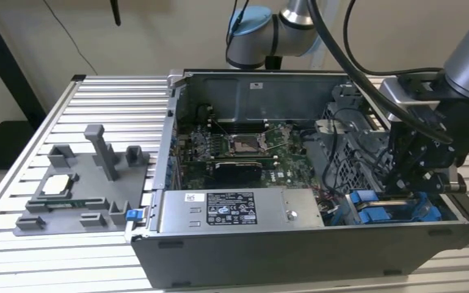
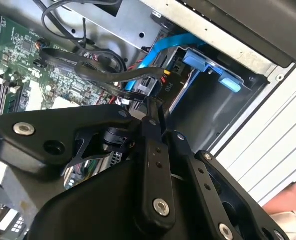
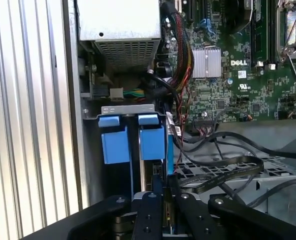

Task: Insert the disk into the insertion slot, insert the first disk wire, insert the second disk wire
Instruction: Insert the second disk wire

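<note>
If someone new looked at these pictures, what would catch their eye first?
Probably the open computer case on the ribbed table, its green motherboard exposed. Next, the black gripper reaching down at the exterior view's right, over the bright blue carriers in the insertion slot. A grey fixture block sits left of the case.

From my station the gripper (image 1: 410,183) sat low in the case's near corner on the exterior view's right, at the insertion slot (image 1: 397,210) — black cables (image 3: 223,167) looped close beside it, blocking that side. The motherboard (image 1: 239,149) area to the left lay open from above.
</note>
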Robot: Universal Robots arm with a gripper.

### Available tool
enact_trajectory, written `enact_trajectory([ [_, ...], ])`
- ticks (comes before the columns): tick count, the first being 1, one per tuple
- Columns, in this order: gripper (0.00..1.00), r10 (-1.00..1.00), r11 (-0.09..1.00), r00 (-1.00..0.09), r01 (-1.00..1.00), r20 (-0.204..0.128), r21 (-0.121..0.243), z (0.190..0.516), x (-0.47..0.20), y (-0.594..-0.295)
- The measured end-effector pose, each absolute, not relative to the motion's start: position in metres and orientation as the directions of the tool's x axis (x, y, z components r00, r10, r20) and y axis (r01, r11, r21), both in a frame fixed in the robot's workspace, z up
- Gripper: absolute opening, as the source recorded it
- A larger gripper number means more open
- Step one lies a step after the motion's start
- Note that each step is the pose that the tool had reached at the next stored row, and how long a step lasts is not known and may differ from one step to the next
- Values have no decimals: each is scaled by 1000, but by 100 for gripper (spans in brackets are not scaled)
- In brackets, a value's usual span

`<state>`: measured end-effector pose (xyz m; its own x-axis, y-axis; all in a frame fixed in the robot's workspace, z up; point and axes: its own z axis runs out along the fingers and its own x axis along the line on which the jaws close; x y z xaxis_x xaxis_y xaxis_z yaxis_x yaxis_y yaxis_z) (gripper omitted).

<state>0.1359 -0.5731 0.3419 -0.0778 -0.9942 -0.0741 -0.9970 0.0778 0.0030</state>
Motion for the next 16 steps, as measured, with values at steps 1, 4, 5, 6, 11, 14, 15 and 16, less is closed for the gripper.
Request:
enact_trajectory([
  [1, 0, -994, 78, -78, -997, -74, 3, 342, 136, -573],
  [4, 0, -994, 78, -78, -997, -75, 3, 339, 136, -573],
  [5, 0, -994, 78, -78, -997, -74, 3, 337, 136, -573],
  [6, 0, -994, 78, -78, -997, -74, 3, 336, 136, -573],
  [11, 100, -994, 78, -78, -997, -77, 3, 337, 136, -573],
  [14, 100, -994, 79, -79, -997, -75, 3, 351, 136, -573],
  [15, 100, -994, 79, -79, -997, -75, 3, 355, 136, -573],
  [16, 100, -994, 79, -79, -997, -75, 3, 358, 136, -573],
])
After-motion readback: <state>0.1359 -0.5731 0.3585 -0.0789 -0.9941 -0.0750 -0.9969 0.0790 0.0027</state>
